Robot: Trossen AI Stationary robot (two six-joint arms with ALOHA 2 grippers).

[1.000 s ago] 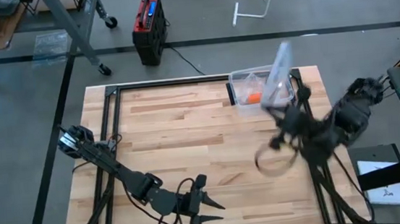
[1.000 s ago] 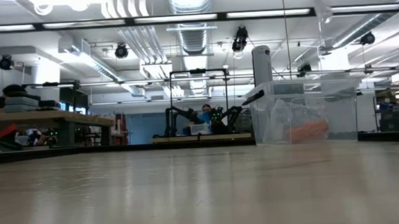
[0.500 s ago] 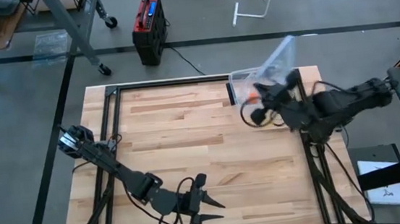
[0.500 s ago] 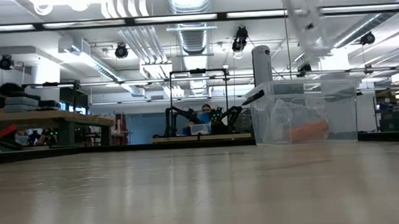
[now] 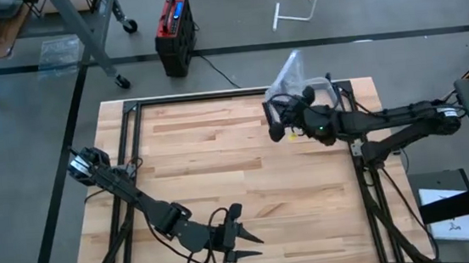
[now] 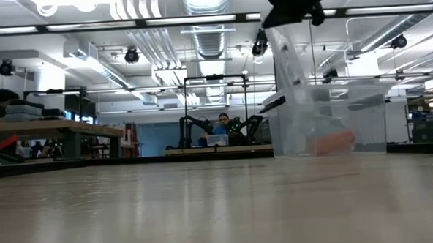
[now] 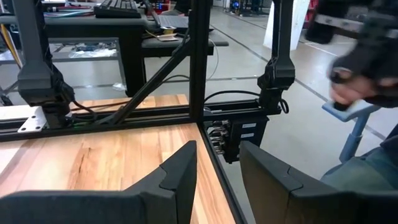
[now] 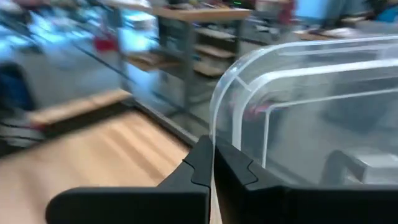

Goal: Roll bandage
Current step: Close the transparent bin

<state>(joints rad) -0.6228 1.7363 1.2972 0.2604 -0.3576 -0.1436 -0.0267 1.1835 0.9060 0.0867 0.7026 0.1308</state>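
The orange bandage (image 6: 333, 142) lies on the floor of a clear plastic box (image 6: 363, 122) at the table's far right. My right gripper (image 5: 286, 103) hovers over the box's left end, shut on the box's clear lid (image 5: 287, 74). In the low view the gripper (image 6: 296, 2) is at the top of the picture, with the lid (image 6: 291, 74) slanting down below it. My left gripper (image 5: 240, 234) waits at the near edge, its fingers (image 7: 180, 177) apart with nothing between them. My right gripper pinches the clear lid by its rim (image 8: 214, 134), close to a rounded corner, between its two shut fingers. The fingers reach in roughly level from the table's right. The lid is lifted clear of the table and tilted, slanting down below the gripper in front of the box.
Black frame rails (image 5: 130, 158) run along the table's left, far and right edges. The bare wood in the middle (image 5: 220, 158) is free room. A red box (image 5: 174, 33) stands on the floor beyond the far edge. A person (image 6: 222, 125) sits far behind the table.
My right gripper has swung from the table's right side toward the far left, over the box, and has come down. It has also rolled. The clear lid has gone with it and now slants down in front of the box.
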